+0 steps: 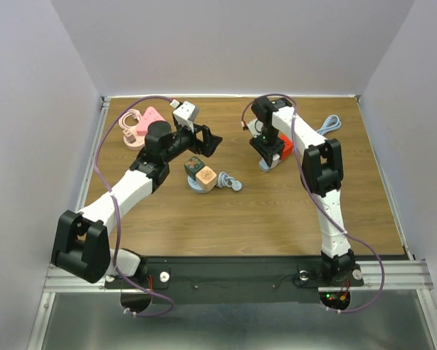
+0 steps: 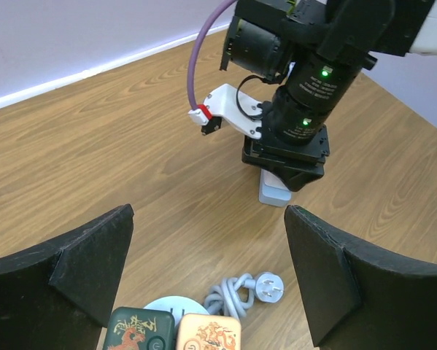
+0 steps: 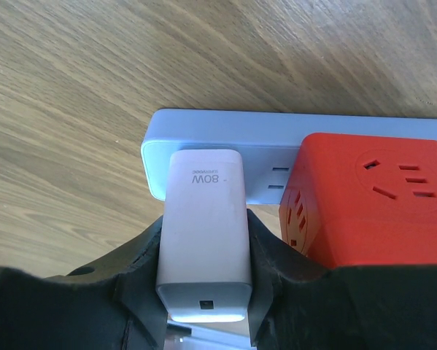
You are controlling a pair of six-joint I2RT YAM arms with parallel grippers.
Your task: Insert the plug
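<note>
Right gripper (image 3: 203,251) clamped on white 80W charger (image 3: 206,204), charger's front end against pale blue power strip (image 3: 276,135), at 1 o'clock on table (image 1: 276,219). Red cube adapter (image 3: 371,197) just beside charger at its 3 o'clock. Left gripper (image 2: 207,240) fingers wide apart, empty, at 11 o'clock.

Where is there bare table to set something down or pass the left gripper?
Widest: the table's near half, this side of the cubes and cable coil. Also the near-right corner beyond the right arm. Crowded: back left, by the pink cable and adapter, and mid-right, where the right gripper holds the charger at the power strip.
</note>
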